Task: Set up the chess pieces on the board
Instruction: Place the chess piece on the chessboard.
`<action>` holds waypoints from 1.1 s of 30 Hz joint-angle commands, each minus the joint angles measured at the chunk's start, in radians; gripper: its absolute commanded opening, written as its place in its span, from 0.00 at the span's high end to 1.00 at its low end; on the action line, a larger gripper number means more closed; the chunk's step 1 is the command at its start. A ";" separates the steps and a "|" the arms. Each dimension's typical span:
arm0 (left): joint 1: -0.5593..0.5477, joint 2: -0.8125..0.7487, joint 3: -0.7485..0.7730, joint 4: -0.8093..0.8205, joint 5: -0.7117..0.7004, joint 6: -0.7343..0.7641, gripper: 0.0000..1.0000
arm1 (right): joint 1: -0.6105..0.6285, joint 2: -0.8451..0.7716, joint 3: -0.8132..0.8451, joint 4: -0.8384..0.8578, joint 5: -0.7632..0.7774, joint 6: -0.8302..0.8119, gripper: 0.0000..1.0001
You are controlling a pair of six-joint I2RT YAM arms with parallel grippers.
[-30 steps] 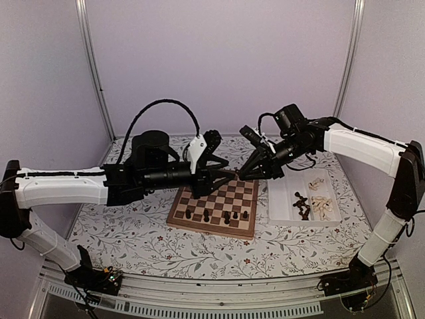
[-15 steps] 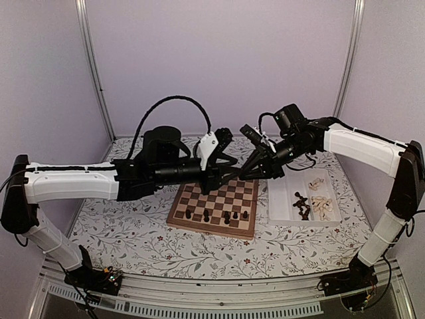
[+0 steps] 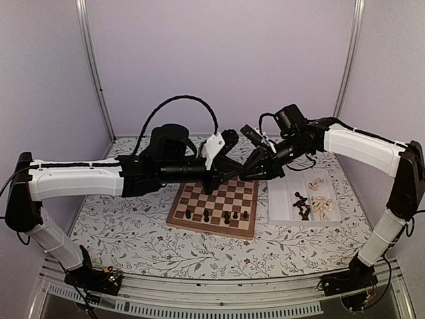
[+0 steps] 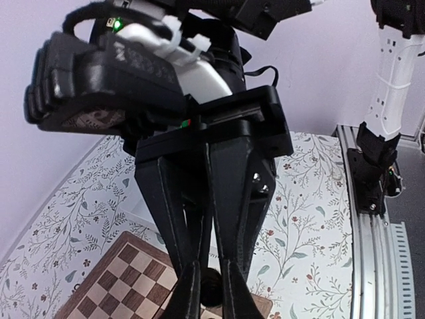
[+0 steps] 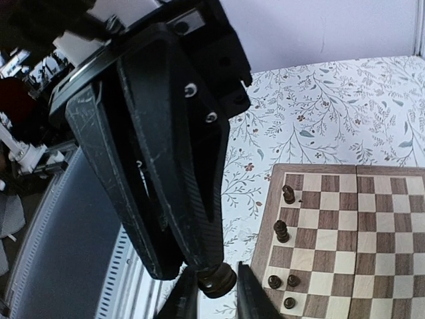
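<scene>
My two grippers meet tip to tip above the far edge of the board (image 3: 214, 205). Between them is one dark chess piece (image 5: 218, 279), also seen in the left wrist view as a dark chess piece (image 4: 211, 286). My right gripper (image 5: 214, 296) is opening to let go of its lower part, and my left gripper (image 4: 211, 294) is shut on it from the opposite side. In the top view the left gripper (image 3: 232, 175) and the right gripper (image 3: 243, 173) hide the piece. Several dark pieces (image 3: 206, 216) stand along the board's near row.
A white tray (image 3: 282, 212) lies right of the board, with dark pieces (image 3: 303, 206) and cream pieces (image 3: 323, 206) in it. A flowered cloth (image 3: 133, 239) covers the table. Purple walls enclose the back and sides.
My left arm has reached further right to the right gripper, and its jaws have closed on the dark piece. The right arm has stayed where it was.
</scene>
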 commanded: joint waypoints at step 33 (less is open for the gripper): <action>0.146 0.419 0.338 -0.644 0.080 -0.062 0.99 | -0.379 -0.243 -0.456 0.209 0.264 -0.085 0.44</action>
